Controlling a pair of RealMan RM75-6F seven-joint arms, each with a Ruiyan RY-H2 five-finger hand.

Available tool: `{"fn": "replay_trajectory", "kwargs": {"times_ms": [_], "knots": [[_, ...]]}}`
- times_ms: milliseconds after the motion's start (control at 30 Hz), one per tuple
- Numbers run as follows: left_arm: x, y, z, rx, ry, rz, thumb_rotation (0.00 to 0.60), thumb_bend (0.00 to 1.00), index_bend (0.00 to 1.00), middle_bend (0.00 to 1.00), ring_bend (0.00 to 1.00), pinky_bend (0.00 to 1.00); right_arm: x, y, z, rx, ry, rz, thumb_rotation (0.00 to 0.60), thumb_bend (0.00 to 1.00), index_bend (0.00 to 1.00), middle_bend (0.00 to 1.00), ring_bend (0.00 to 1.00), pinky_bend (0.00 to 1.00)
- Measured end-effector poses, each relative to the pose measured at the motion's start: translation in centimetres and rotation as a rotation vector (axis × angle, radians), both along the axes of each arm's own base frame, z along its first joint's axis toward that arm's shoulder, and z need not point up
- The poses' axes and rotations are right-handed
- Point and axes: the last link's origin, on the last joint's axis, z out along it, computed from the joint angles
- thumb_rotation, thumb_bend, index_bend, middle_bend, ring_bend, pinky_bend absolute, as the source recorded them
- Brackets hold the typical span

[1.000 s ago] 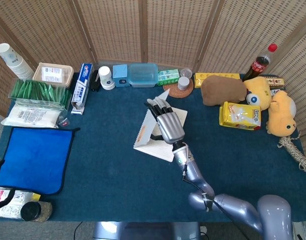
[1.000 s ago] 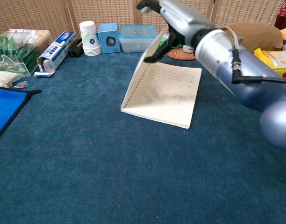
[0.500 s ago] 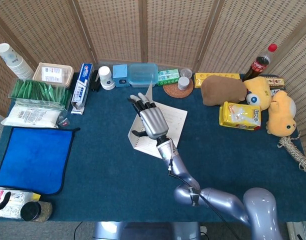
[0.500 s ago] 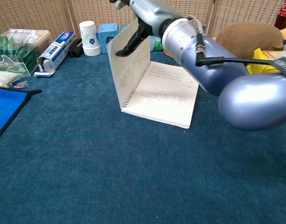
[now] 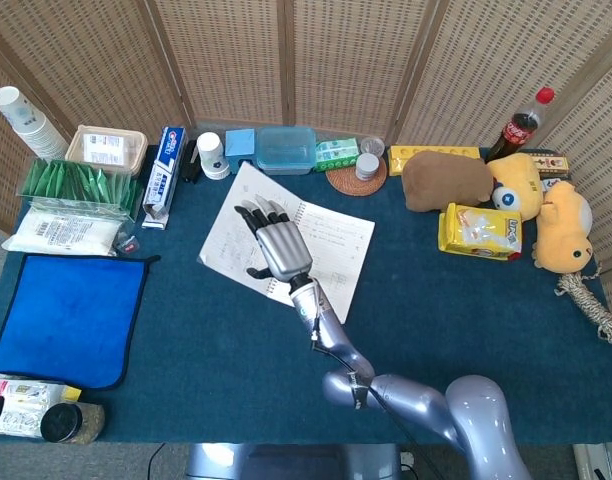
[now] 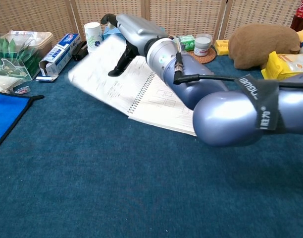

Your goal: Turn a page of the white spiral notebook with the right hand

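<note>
The white spiral notebook (image 5: 331, 245) lies open in the middle of the blue table, its spiral (image 6: 141, 94) running diagonally. One page (image 5: 224, 232) is swung over to the left and lies low, nearly flat, its far edge blurred in the chest view (image 6: 94, 74). My right hand (image 5: 276, 245) is held above that page with its fingers stretched out and apart, pointing to the back left. In the chest view the right hand (image 6: 130, 30) hovers with its thumb tip over the paper. It holds nothing. Only a fingertip of the left hand is in sight, at the left edge.
A toothpaste box (image 5: 164, 172), a paper cup (image 5: 212, 155) and a lidded plastic box (image 5: 286, 150) stand just behind the turned page. A blue cloth (image 5: 66, 315) lies at the left. Plush toys (image 5: 446, 180) and a yellow packet (image 5: 479, 230) sit at the right.
The right hand has swept left, carrying the page from upright over the spiral down onto the left side. The notebook's right page now lies uncovered.
</note>
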Motion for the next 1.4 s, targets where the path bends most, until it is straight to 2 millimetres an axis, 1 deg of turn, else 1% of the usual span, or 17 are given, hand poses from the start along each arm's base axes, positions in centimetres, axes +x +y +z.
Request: {"fn": "replay_trajectory", "kwargs": {"times_ms": [133,300,400,500,600,700,833,900,933,1133,1200,1400], "knots": [[-0.2,-0.2,0.1,0.002,0.001,0.003,0.600,0.31,0.14,0.02,0.00,0.00,0.3,0.1,-0.5,0.000,0.006,0.010,0.600,0.02,0.09,0.14,0.05,0.12],[-0.1,0.3,-0.1,-0.012,-0.003,-0.011,0.600,0.30,0.14,0.02,0.00,0.00,-0.2,0.2,0.2,-0.028,0.018,0.028,0.600,0.02,0.09,0.13,0.05,0.12],[0.1,0.8,-0.5,-0.031,-0.008,-0.025,0.600,0.30,0.14,0.02,0.00,0.00,-1.2,0.5,0.8,-0.041,0.033,0.032,0.600,0.02,0.09,0.13,0.05,0.12],[0.3,1.2,-1.0,-0.053,-0.011,-0.037,0.600,0.30,0.15,0.02,0.00,0.00,-2.6,0.9,1.8,-0.058,0.062,0.034,0.600,0.03,0.09,0.13,0.04,0.12],[0.6,1.7,-1.4,-0.070,-0.013,-0.049,0.600,0.30,0.15,0.02,0.00,0.00,-4.4,1.4,3.0,-0.078,0.094,0.029,0.600,0.06,0.10,0.13,0.03,0.12],[0.8,2.1,-1.7,-0.085,-0.013,-0.059,0.600,0.30,0.15,0.02,0.00,0.00,-6.6,2.0,4.6,-0.104,0.130,0.010,0.600,0.08,0.10,0.13,0.03,0.12],[1.1,2.6,-1.9,-0.101,-0.007,-0.069,0.600,0.30,0.15,0.02,0.00,0.00,-10.6,3.2,7.5,-0.170,0.192,-0.039,0.600,0.08,0.10,0.13,0.03,0.12],[1.3,3.0,-2.1,-0.111,-0.003,-0.076,0.600,0.30,0.15,0.02,0.00,0.00,-12.2,4.0,8.7,-0.193,0.213,-0.064,0.600,0.08,0.11,0.13,0.03,0.12],[1.4,3.2,-2.2,-0.115,-0.002,-0.081,0.600,0.30,0.15,0.02,0.00,0.00,-13.3,4.6,9.5,-0.205,0.229,-0.083,0.600,0.08,0.11,0.13,0.03,0.12],[2.3,3.9,-2.8,-0.130,0.005,-0.105,0.600,0.30,0.15,0.02,0.00,0.00,-18.2,7.5,12.8,-0.276,0.310,-0.185,0.600,0.08,0.13,0.14,0.03,0.12],[2.5,4.0,-2.9,-0.133,0.011,-0.105,0.600,0.30,0.15,0.02,0.00,0.00,-19.7,8.5,13.7,-0.299,0.329,-0.217,0.600,0.08,0.13,0.14,0.03,0.12],[2.8,4.0,-3.2,-0.133,0.022,-0.096,0.600,0.30,0.15,0.02,0.00,0.00,-24.5,12.3,16.2,-0.352,0.358,-0.318,0.600,0.08,0.14,0.15,0.03,0.12]]}}
